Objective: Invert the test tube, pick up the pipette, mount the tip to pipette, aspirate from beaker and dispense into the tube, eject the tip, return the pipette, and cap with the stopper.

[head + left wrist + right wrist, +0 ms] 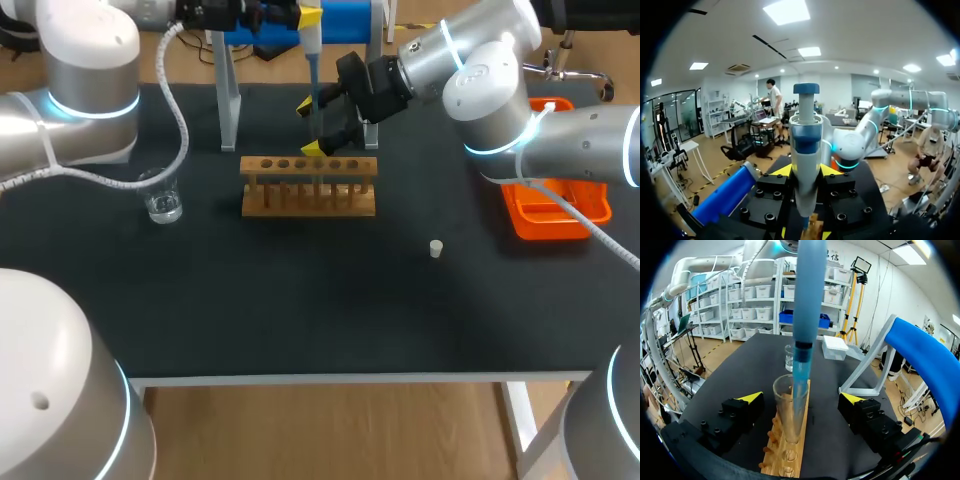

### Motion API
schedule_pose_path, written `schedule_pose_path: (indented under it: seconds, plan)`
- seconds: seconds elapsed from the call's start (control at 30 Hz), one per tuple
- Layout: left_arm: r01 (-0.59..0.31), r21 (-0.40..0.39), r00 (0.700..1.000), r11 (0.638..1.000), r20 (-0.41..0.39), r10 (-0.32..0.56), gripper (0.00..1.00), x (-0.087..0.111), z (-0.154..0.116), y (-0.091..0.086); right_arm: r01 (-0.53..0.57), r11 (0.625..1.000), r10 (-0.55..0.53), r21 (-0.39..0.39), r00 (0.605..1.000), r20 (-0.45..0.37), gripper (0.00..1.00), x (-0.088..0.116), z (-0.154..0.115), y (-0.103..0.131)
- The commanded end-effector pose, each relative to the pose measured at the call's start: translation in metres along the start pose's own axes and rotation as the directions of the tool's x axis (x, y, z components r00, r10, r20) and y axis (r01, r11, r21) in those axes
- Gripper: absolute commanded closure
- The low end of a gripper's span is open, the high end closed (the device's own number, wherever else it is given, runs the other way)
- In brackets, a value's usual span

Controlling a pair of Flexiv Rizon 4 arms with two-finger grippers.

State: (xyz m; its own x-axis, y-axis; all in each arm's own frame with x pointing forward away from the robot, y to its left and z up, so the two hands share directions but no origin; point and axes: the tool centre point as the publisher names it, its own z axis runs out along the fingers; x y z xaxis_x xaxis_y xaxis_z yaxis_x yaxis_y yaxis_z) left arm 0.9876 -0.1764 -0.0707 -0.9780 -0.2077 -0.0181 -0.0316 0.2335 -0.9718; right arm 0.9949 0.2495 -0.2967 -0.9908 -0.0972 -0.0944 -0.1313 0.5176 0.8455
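My left gripper [298,17] [806,171], at the table's back, is shut on the blue and white pipette [312,55] [805,150], which hangs straight down. The pipette's blue tip [801,375] reaches into the mouth of a clear test tube [789,412] that stands upright in the wooden rack [308,186] [790,460]. My right gripper [311,127] [801,398] is open; its fingers stand wide on either side of the tube, clear of it. The glass beaker [162,196] [789,357] stands left of the rack. A small white stopper [436,249] lies on the mat, right of the middle.
The pipette stand, with grey legs [229,100] and a blue bar [345,20] [925,357], is behind the rack. An orange tray [556,205] sits at the right edge. A white box [835,347] lies beyond the rack near the beaker.
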Motion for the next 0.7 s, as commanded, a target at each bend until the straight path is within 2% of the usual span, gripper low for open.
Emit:
schedule_pose_path:
  seconds: [0.03,0.7]
  plan:
    - [-0.005,-0.005,1.0,1.0,0.003,0.005,1.0,0.0005,0.003,0.002,-0.001,1.0,0.001,0.003,1.0,-0.004,0.0,-0.0008,-0.0013,0.0003]
    - [-0.047,-0.043,0.999,0.998,0.005,0.047,1.0,0.0035,0.0104,0.0062,-0.001,1.0,0.001,0.003,1.0,-0.004,0.0,-0.0008,-0.0013,0.0003]
